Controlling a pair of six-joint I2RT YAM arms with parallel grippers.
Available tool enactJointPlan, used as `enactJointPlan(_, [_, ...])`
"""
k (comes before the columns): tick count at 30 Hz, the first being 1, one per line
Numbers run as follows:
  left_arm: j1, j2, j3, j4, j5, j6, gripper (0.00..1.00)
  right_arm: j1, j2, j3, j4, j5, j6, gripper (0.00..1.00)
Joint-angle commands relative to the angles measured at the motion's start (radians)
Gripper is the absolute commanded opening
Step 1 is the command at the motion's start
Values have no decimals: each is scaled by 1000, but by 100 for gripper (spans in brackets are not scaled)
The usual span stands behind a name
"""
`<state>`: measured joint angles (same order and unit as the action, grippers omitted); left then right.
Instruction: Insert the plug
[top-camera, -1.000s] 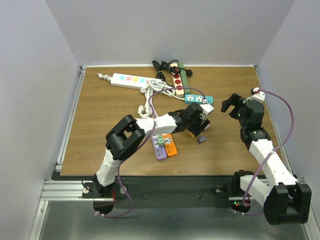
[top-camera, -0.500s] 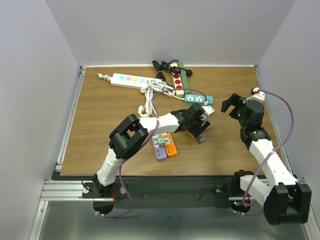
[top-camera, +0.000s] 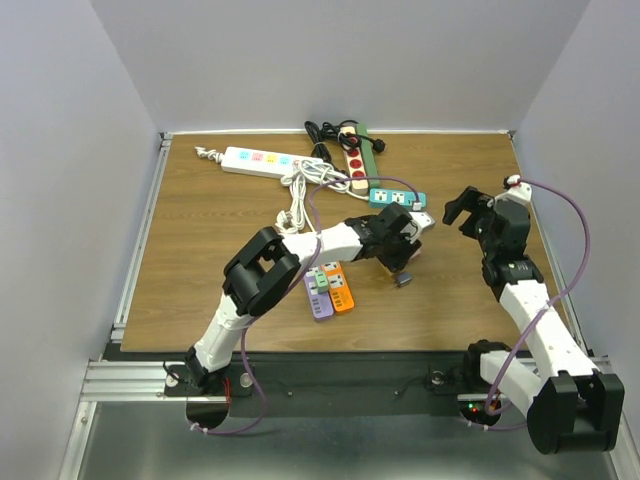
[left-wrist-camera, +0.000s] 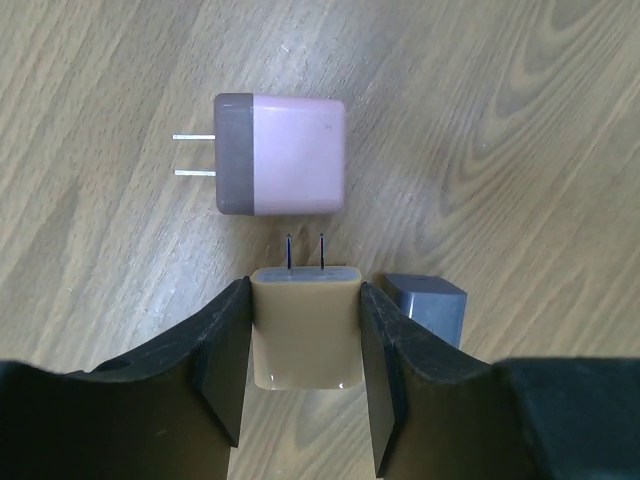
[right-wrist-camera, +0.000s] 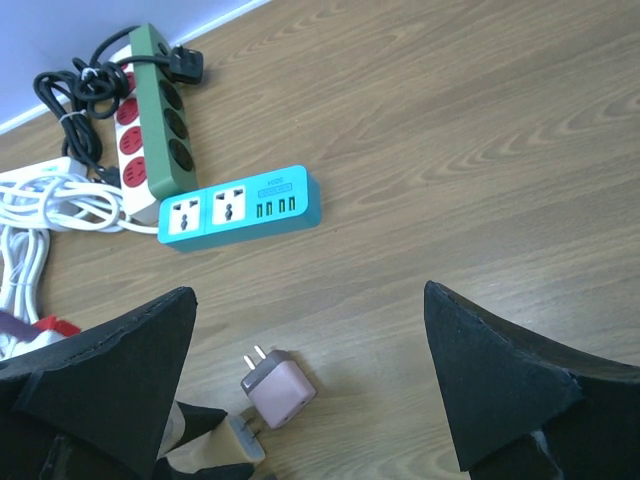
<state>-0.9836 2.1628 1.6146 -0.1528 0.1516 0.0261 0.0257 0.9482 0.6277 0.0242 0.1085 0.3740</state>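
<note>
My left gripper (left-wrist-camera: 305, 300) is low over the table, its fingers pressed against both sides of a beige plug (left-wrist-camera: 305, 325) whose two prongs point away from the wrist. Just beyond the prongs lies a pink plug (left-wrist-camera: 285, 155) on its side, prongs to the left. A small grey-blue plug (left-wrist-camera: 428, 305) sits against the right finger. In the top view the left gripper (top-camera: 398, 255) is at mid-table. A teal power strip (top-camera: 397, 197) lies just behind it. My right gripper (right-wrist-camera: 308, 300) hovers open and empty above the wood, looking down on the pink plug (right-wrist-camera: 280, 388).
A green and red power strip (top-camera: 357, 160) with coiled black cable and a white power strip (top-camera: 258, 160) lie at the back. Orange, green and purple adapters (top-camera: 330, 290) sit near the left forearm. White cable (top-camera: 300, 185) trails across the middle.
The left gripper's fingers have closed in onto the beige plug, after the arm crept slightly right. The right arm has stayed put.
</note>
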Motion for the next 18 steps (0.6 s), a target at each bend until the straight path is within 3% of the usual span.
enactJointPlan(1, [51, -79, -24, 5, 77, -119, 0, -4, -43, 70, 13, 5, -10, 100])
enactJointPlan(5, [198, -187, -120, 139, 173, -406, 0, -3, -51, 84, 22, 19, 11, 98])
enactJointPlan(12, [283, -305, -205, 354, 213, -733, 0, 17, -23, 81, 135, -104, 78, 90])
enactJointPlan(15, [295, -328, -246, 468, 203, -923, 0, 88, -9, 86, 163, -84, 75, 89])
enactJointPlan(18, [295, -348, -278, 541, 195, -1098, 0, 238, 10, 93, 180, 29, 42, 89])
